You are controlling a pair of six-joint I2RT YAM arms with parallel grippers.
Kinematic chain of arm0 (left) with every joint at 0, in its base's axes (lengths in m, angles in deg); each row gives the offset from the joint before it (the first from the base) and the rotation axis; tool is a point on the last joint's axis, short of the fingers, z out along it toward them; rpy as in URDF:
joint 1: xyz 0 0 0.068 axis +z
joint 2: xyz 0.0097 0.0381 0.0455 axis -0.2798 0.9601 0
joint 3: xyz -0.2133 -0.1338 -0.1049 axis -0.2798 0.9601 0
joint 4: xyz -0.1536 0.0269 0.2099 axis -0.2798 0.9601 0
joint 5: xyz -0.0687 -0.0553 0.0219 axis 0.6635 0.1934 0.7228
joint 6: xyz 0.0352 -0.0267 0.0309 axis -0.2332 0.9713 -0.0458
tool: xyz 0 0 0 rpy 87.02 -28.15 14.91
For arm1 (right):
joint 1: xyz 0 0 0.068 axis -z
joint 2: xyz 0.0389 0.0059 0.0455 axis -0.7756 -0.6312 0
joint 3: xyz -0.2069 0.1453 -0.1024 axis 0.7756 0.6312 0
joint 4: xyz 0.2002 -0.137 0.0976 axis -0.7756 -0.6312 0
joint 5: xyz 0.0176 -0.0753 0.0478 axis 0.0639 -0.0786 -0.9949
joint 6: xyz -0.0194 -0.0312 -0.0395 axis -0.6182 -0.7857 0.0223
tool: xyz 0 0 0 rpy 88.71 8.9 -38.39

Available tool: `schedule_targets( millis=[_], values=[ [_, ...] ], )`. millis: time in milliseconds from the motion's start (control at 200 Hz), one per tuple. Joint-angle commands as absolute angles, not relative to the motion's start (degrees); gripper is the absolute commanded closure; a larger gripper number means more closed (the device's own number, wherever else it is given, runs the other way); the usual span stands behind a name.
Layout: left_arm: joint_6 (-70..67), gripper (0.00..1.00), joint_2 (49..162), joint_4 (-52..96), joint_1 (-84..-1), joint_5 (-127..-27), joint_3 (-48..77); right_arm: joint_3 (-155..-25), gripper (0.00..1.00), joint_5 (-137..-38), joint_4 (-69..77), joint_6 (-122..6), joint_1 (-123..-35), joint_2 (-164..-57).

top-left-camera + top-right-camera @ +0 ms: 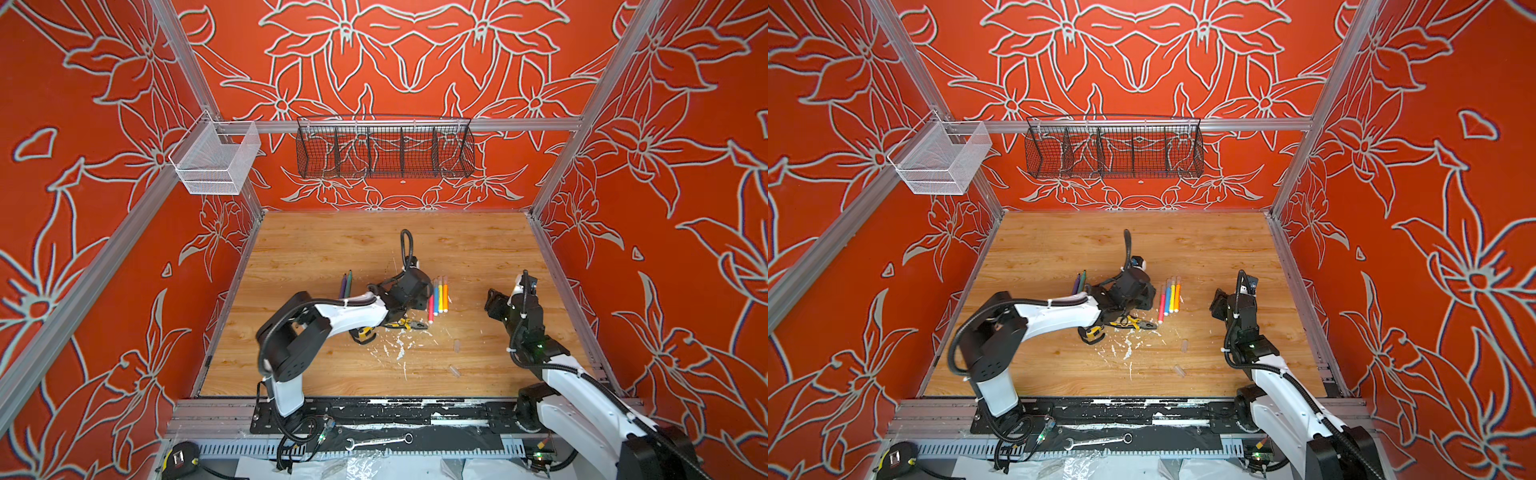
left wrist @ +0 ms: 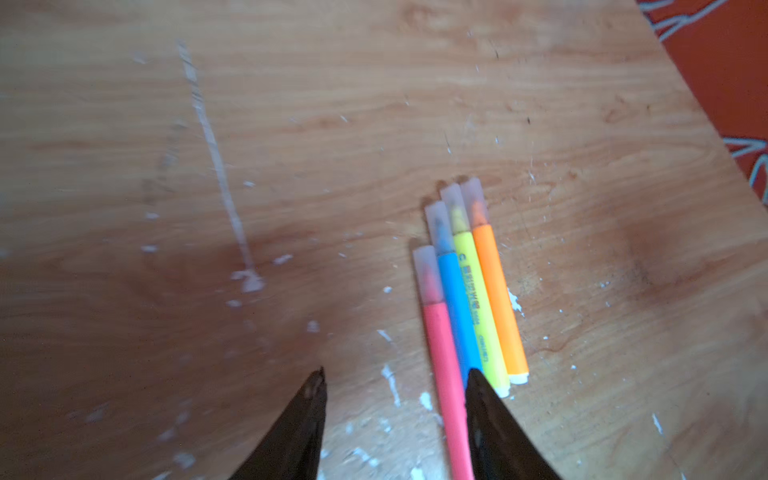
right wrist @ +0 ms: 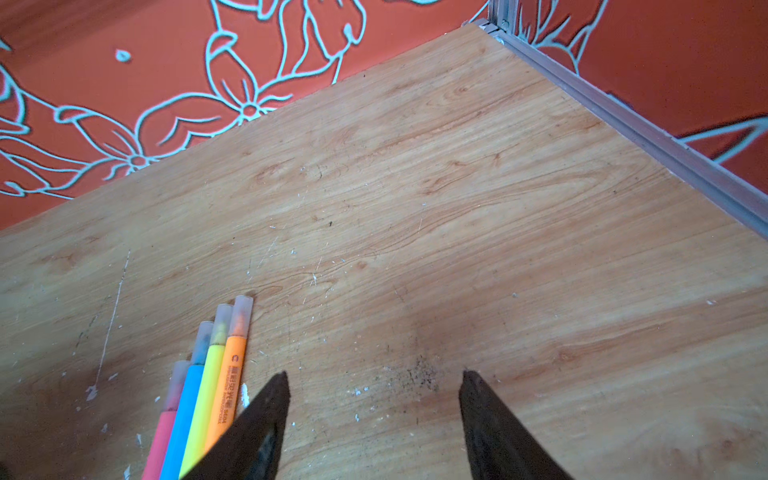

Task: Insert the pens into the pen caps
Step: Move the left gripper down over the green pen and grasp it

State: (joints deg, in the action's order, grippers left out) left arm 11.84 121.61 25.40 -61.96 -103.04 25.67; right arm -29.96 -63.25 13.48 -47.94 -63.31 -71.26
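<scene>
Fingers (image 2: 299,428) of our left arm stand parted above and just left of the capped pink pen (image 2: 444,365), our right fingers (image 3: 249,432) gape empty nearer the loose pen caps (image 1: 457,345), and the uncapped purple and green pens (image 1: 348,286) lie on our left, pointing at the back wall (image 1: 519,183).

My left arm (image 1: 345,316) reaches forward and in toward the middle, wrist bent down. My left gripper (image 2: 395,374) has its jaws parted, gripping nothing. My right arm (image 1: 573,386) stands off to the side, elbow folded, and my right gripper (image 3: 375,374) angles downward, jaws wide apart and empty.
</scene>
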Motion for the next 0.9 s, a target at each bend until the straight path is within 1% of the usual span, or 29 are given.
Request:
schedule_targets(
  millis=[0,160,210,295,450,766,896],
  values=[
    [10.61,0.48,114.18,27.49,-57.29,-110.46,31.09,-29.29,0.33,-64.26,14.80,-47.48,-63.06,-71.09],
    [12.16,0.46,107.18,29.89,-49.31,-113.95,39.04,-29.20,0.33,-64.44,15.22,-47.43,-62.99,-71.25],
    [12.57,0.44,106.34,29.86,-47.41,-113.99,40.66,-29.29,0.33,-64.53,15.33,-47.39,-63.04,-71.57],
    [12.81,0.43,107.09,30.14,-45.00,-112.26,41.21,-29.38,0.33,-64.81,15.33,-47.48,-63.00,-71.78],
    [12.69,0.48,111.28,31.54,-43.94,-111.39,39.20,-29.16,0.33,-64.77,15.24,-47.39,-62.99,-71.24],
    [12.66,0.51,117.67,33.48,-42.06,-113.43,36.13,-29.02,0.33,-64.88,15.42,-47.48,-63.05,-71.15],
    [12.61,0.52,119.18,33.25,-41.48,-112.38,35.53,-29.03,0.33,-65.01,15.50,-47.48,-63.03,-71.22]
  ],
)
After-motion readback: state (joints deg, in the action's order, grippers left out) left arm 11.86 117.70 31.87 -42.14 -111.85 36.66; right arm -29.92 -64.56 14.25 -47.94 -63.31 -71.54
